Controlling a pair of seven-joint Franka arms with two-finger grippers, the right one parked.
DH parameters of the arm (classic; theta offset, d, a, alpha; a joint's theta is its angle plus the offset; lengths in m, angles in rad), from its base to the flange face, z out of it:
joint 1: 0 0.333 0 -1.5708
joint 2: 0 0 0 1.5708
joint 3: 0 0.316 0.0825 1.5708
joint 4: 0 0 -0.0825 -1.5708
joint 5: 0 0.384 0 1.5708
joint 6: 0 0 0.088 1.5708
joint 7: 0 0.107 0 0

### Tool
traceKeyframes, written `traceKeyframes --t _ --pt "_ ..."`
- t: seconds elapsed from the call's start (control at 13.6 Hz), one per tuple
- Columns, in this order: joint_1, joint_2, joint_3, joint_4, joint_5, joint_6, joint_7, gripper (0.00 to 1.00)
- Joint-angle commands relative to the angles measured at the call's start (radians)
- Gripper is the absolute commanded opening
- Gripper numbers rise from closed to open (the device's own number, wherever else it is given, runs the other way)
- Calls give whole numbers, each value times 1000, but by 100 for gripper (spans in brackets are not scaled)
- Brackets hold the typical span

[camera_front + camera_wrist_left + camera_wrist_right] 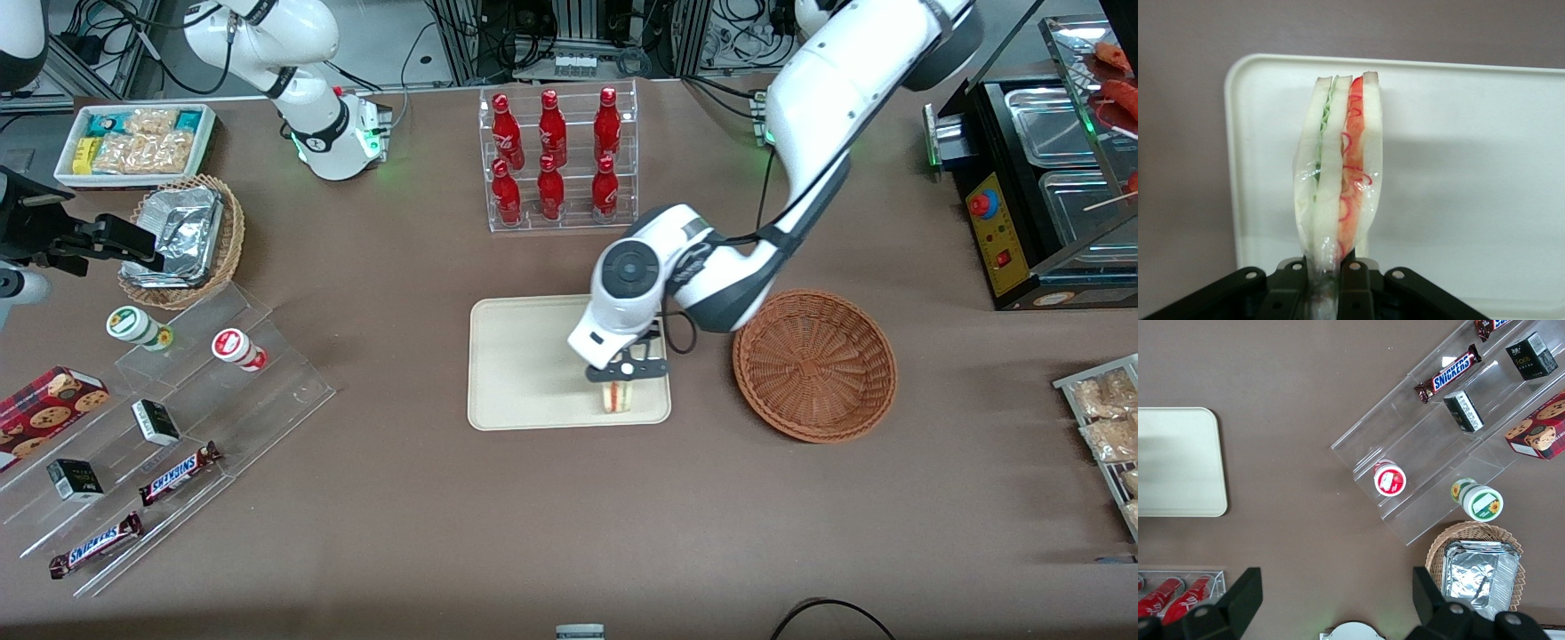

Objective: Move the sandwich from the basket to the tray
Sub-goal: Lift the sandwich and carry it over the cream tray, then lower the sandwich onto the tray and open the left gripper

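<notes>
My left gripper [621,380] is over the cream tray [524,373], near the corner closest to the front camera and to the basket. It is shut on the clear-wrapped sandwich [614,399], a pale bread wedge with red and green filling. In the left wrist view the sandwich [1338,173] hangs from the black fingers [1355,270] by its wrap, pointing down at the tray [1471,167]. Whether it touches the tray I cannot tell. The reddish-brown wicker basket [814,364] stands empty beside the tray, toward the working arm's end.
A clear rack of red bottles [558,156] stands farther from the front camera than the tray. Acrylic steps with snack bars and cups [151,436] and a foil-filled wicker basket [182,236] lie toward the parked arm's end. A black warmer [1040,178] stands at the working arm's end.
</notes>
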Motion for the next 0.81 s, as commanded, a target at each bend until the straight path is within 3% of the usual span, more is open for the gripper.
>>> traceKeyframes --t 0.0,0.73 --pt "-49 34 9 69 27 -25 -72 0" --pt "-118 117 9 153 21 -18 -170 0"
